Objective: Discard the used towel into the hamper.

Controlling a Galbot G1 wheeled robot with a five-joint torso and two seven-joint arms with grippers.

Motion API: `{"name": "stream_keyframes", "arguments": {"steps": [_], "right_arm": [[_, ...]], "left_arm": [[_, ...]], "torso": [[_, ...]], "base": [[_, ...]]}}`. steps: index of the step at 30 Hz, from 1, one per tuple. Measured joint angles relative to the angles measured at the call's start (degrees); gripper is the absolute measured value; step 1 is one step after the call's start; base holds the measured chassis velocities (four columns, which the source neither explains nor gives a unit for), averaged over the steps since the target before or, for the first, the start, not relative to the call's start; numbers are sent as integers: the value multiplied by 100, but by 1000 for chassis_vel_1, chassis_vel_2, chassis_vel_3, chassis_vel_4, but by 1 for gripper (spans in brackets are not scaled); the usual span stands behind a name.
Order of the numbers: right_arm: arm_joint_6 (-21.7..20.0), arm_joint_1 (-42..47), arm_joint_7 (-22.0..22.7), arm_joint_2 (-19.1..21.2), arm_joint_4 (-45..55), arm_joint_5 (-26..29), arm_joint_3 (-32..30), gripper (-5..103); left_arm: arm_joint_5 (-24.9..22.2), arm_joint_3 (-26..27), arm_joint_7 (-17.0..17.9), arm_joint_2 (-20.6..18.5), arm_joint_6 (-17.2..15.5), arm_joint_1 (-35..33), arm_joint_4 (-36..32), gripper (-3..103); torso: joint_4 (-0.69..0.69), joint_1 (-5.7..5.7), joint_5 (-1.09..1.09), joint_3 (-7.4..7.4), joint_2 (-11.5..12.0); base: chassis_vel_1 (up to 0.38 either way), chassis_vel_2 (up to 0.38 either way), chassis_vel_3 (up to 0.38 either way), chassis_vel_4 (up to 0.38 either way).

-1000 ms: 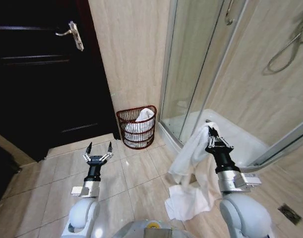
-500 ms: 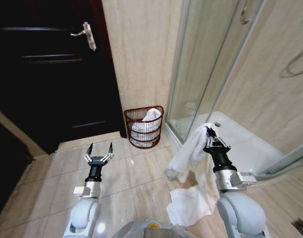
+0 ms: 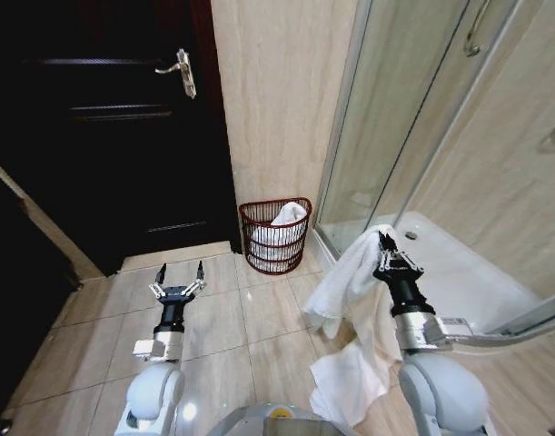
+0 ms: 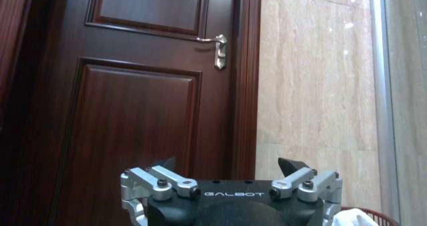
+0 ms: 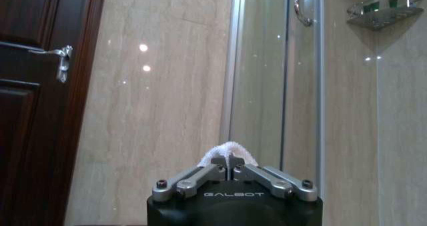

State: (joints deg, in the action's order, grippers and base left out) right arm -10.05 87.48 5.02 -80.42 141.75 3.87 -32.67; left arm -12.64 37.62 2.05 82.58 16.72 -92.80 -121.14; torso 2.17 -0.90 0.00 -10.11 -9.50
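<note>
Two grippers are up in front of the robot, both over the tiled floor (image 3: 213,318). Dark wooden door (image 3: 104,145) on the left, closed, metal handle (image 3: 183,71) near its right edge. Left gripper (image 3: 178,275) hangs low before the door with fingers spread wide, nothing between them. Beige tiled wall (image 3: 277,100) is just right of the door. Hamper (image 3: 275,235) stands on the floor against that wall, beside the shower's glass panel (image 3: 395,118), well ahead of both grippers. Something white lies inside it, probably cloth, hard to tell from here. Right gripper (image 3: 392,256) is raised near the shower tray (image 3: 468,272), fingers pinched together on the towel (image 3: 354,309). White towel drapes down from the pinch, lower end bunched on the floor beside the robot. In the right wrist view a fold of towel pokes out above the closed fingertips (image 5: 230,170).
</note>
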Motion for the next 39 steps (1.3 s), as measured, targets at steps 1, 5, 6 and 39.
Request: {"name": "stream_keyframes", "arguments": {"steps": [1, 5, 6, 39], "right_arm": [[0, 0, 0, 2, 6, 14, -7, 2], [24, 0, 5, 3, 1, 36, -19, 2], [34, 1, 6, 0, -4, 36, -19, 2], [131, -87, 31, -37, -198, 94, 9, 2]], "left_arm": [[9, 0, 2, 8, -1, 0, -3, 100], [24, 2, 4, 26, -2, -16, -32, 100], [24, 6, 5, 26, -2, -23, -39, 100], [34, 17, 21, 58, -6, 33, -38, 100]], "torso": [[0, -14, 0, -26, -40], [0, -38, 0, -92, -128], [0, -44, 0, -110, -154], [0, -288, 0, -628, -915]], "base": [[0, 0, 0, 0], [0, 0, 0, 0], [0, 0, 0, 0], [0, 0, 0, 0]]}}
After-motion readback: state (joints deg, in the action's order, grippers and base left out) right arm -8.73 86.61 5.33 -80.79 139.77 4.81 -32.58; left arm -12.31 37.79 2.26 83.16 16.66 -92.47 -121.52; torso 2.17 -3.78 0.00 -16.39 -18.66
